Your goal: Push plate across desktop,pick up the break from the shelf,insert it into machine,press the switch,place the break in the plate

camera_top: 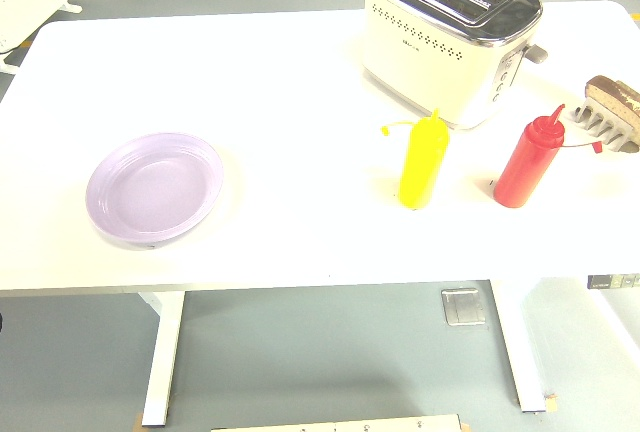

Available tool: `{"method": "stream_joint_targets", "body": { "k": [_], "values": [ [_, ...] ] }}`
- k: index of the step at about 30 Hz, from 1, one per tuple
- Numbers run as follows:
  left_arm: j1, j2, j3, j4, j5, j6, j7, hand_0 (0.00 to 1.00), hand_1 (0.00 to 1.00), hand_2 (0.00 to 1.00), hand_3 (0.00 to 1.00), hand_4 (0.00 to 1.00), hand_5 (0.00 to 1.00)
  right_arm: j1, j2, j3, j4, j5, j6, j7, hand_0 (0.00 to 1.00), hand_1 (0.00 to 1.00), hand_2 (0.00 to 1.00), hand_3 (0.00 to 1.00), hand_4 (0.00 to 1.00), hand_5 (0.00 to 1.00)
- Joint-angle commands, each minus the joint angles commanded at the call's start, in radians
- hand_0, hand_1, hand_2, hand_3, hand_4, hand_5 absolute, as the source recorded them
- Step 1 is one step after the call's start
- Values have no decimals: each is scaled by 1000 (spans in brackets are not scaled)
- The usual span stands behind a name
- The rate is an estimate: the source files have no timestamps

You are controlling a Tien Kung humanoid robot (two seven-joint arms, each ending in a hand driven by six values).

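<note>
A pale purple plate (155, 189) lies on the left part of the white table (300, 82). A cream toaster (450, 32) with two empty slots stands at the back right, its lever (537, 52) on the right side. At the right edge a slice of bread (613, 97) stands in a white rack (610, 127). Neither robot hand shows in the head view.
A yellow squeeze bottle (423, 160) and a red squeeze bottle (530, 160) stand in front of the toaster. The table's near edge runs along the lower part of the picture, with floor and table legs below it.
</note>
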Motion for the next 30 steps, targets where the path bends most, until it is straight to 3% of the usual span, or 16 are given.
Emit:
{"method": "stream_joint_targets", "body": {
  "k": [3,4,5,8,9,14,15,18,20,21,30],
  "values": [
    [-3,0,6,10,16,2,-1,808,743,690,686,808,998,4,-2,-5,-8,-46,12,-15,777,705,695,697,661,2],
    [-6,-1,14,23,27,3,3,808,743,690,686,808,998,7,-4,-12,-14,-87,29,-33,777,705,695,697,661,2],
    [-10,-4,30,43,39,2,10,874,762,697,704,810,998,13,-8,-24,-21,-165,57,-63,780,727,717,715,669,10],
    [-22,-9,60,74,39,0,15,874,762,697,704,810,998,20,-12,-44,-22,-323,101,-111,780,727,717,715,669,10],
    [-28,-11,70,85,36,-1,14,909,783,704,700,790,998,21,-12,-50,-21,-353,113,-124,791,743,738,734,707,66],
    [-59,-20,120,133,25,-2,3,909,783,704,700,790,998,27,-11,-73,-22,-545,158,-172,791,743,738,734,707,66],
    [-65,-23,130,142,24,-3,0,906,782,704,700,787,998,28,-10,-77,-23,-581,167,-180,795,749,750,755,733,125],
    [-84,-29,157,168,21,-3,-5,906,782,704,700,787,998,29,-7,-87,-27,-695,192,-204,795,749,750,755,733,125],
    [-91,-32,172,180,18,-3,-7,906,782,704,700,787,998,29,-6,-92,-27,-761,204,-215,795,749,750,755,733,125],
    [-93,-33,177,184,18,-3,-8,901,780,702,699,783,998,29,-5,-94,-27,-793,209,-219,797,756,763,779,783,195],
    [-92,-36,181,197,7,-7,-7,898,779,701,698,781,998,28,3,-115,-40,-984,238,-239,799,760,772,790,809,243]
  ]
}}
